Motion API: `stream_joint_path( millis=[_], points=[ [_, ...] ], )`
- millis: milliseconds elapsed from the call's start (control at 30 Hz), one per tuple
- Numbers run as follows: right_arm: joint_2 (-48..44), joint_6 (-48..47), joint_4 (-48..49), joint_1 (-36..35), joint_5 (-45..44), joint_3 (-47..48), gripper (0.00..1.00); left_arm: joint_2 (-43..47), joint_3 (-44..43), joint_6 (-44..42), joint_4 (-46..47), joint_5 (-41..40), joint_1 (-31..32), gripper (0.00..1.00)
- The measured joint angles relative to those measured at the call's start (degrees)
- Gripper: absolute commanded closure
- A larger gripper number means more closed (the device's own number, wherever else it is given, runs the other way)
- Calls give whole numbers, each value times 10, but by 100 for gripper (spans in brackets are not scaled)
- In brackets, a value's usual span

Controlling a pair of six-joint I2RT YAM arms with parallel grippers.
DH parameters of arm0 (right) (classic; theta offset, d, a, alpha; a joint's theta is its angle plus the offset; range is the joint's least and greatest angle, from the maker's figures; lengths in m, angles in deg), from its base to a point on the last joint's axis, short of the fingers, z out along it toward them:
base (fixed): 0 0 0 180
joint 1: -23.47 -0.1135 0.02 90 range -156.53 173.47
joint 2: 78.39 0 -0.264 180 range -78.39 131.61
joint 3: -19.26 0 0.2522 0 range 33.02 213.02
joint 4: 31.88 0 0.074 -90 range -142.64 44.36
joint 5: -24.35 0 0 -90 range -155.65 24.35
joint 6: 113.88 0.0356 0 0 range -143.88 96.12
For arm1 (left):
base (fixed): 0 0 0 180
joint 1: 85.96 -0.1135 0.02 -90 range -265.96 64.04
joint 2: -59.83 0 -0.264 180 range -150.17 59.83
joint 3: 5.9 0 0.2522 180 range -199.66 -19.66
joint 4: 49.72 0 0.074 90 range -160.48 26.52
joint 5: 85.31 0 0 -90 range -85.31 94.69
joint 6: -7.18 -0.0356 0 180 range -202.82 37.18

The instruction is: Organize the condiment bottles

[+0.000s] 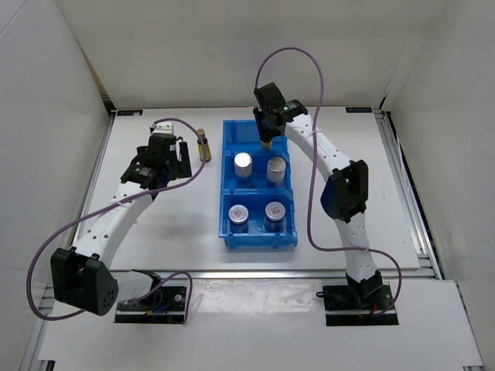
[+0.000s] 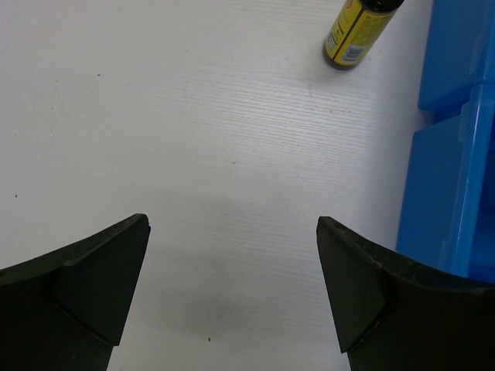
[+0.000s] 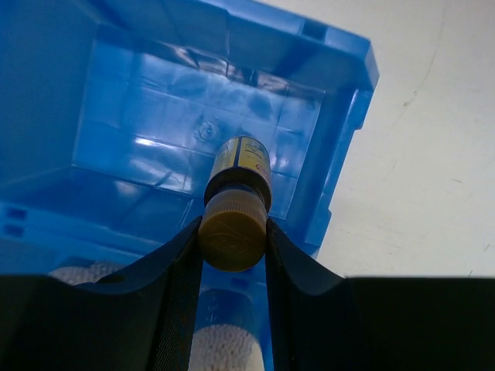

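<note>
Left side: the left gripper [image 1: 165, 160] [image 2: 232, 226] hangs over bare tabletop, its black fingers spread wide with nothing between them. Just beyond it to the right, a slim amber bottle with a yellow label [image 1: 204, 145] [image 2: 357, 32] stands on the table close to the bin's far left corner but apart from it. Its long axis is vertical, cap up.

Centre: one blue three-compartment plastic bin [image 1: 259, 240] runs near to far.
- Near compartment: two short jars with red-marked lids [image 1: 238, 215], side by side, lids up.
- Middle compartment: two white silver-topped cylinders [image 1: 243, 164], side by side, upright.
- Far compartment: the right gripper [image 1: 267, 133] [image 3: 232, 241] reaches in from above, pinching a second amber bottle [image 1: 266, 142] [image 3: 241, 161] by its cap. This bottle's long axis runs in line with the fingers, base pointing down at the compartment floor. Whether the base touches the floor cannot be told.

Surface and room: a white table [image 1: 155, 224], matte and faintly grained in the left wrist view, enclosed by plain white walls [image 1: 232, 54] on three sides.

Count: two amber bottles, two white cylinders, two jars, six in all. Five sit within the bin's outline and one is outside on the table.
</note>
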Motion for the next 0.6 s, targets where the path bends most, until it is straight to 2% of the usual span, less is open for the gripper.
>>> stream_joint_path(
  millis=[133, 200, 267, 300, 333, 400, 433, 500, 600],
  points=[
    [32, 2, -2, 5, 0, 0, 98, 0, 0, -2, 0, 0, 0, 0],
    [35, 5, 8, 7, -2, 1, 94, 0, -2, -4, 0, 0, 0, 0],
    [35, 6, 8, 10, -2, 1, 81, 0, -4, -4, 0, 0, 0, 0],
    [35, 9, 9, 11, -3, 1, 61, 0, -5, -4, 0, 0, 0, 0],
    [35, 13, 9, 11, -3, 1, 48, 0, -5, -5, 0, 0, 0, 0],
    [35, 24, 11, 13, -3, 0, 29, 0, -6, -5, 0, 0, 0, 0],
    [35, 28, 13, 14, -5, 0, 15, 0, -6, -5, 0, 0, 0, 0],
    [35, 37, 15, 15, -11, -3, 2, 0, -6, -5, 0, 0, 0, 0],
    [27, 44, 13, 15, -29, -16, 0, -2, -7, -5, 0, 0, 0, 0]
  ],
)
